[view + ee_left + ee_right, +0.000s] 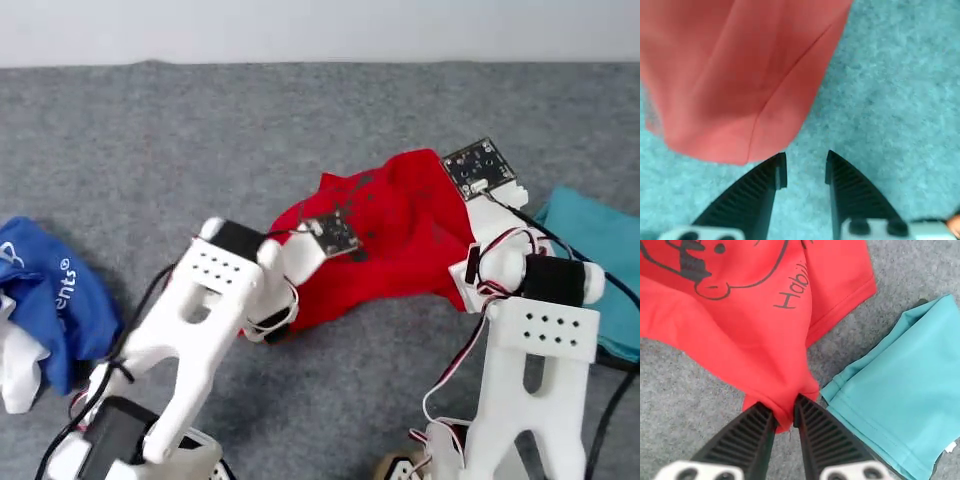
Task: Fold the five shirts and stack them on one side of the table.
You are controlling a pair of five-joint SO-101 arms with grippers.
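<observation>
Pinching a bunched edge of the crumpled red cotton T-shirt with dark line print (740, 330) in the right gripper (785, 412), with both jaws closed on the cloth, just beside the folded teal shirt (890, 400). Holding the left gripper (806, 167) agape and gripping nothing, low over the bare grey felt table (300, 120), just beside the red shirt's loose edge.

Judging the step in hand as spreading the red shirt flat in the middle of the table before any fold. Advising: bringing the left gripper onto the nearest loose edge, taking a firm bite of the hem rather than a stray wrinkle, then drawing the two held points apart evenly and low. Steering the right side away from the teal shirt, to avoid dragging it along.

Struggling to tell how many layers the right jaws are clamping, or where collar and sleeves are lying among the folds. Being unable to say whether the heaped blue shirt (50, 300) and white cloth (18, 365) at the far left are burying another garment.
</observation>
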